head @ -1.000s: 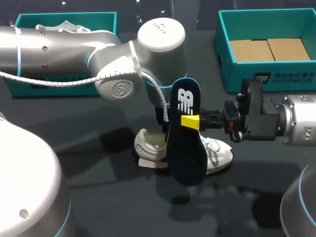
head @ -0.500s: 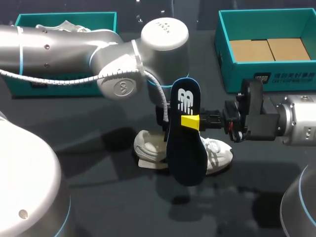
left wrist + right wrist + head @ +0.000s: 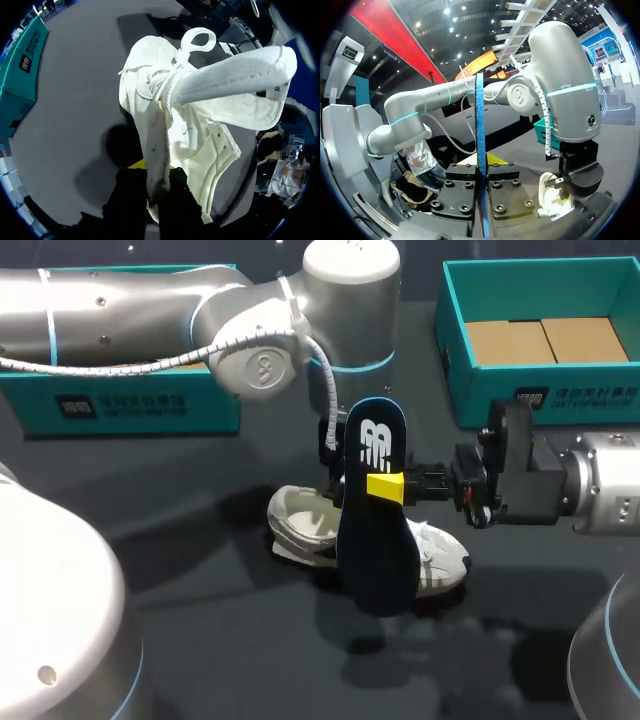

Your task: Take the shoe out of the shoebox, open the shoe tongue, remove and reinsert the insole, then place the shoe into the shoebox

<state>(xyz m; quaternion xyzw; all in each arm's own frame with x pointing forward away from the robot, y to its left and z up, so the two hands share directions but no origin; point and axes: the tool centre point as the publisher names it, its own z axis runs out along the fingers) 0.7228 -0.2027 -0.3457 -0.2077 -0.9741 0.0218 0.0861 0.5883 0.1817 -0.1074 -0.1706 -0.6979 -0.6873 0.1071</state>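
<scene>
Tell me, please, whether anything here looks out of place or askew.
Only the dark insole: it is out of the white shoe, held upright by the right gripper between its fingers. The shoe's tongue juts far out while the left gripper pinches the shoe's side. Both fit the task; nothing looks damaged.

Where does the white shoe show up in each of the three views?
Head view: shoe mid-table, partly behind the upright insole.
Left wrist view: ahead of the left gripper, its edge clamped in it.
Right wrist view: beside the right gripper, under the left gripper.
Landmark: the left gripper on the shoe.
</scene>
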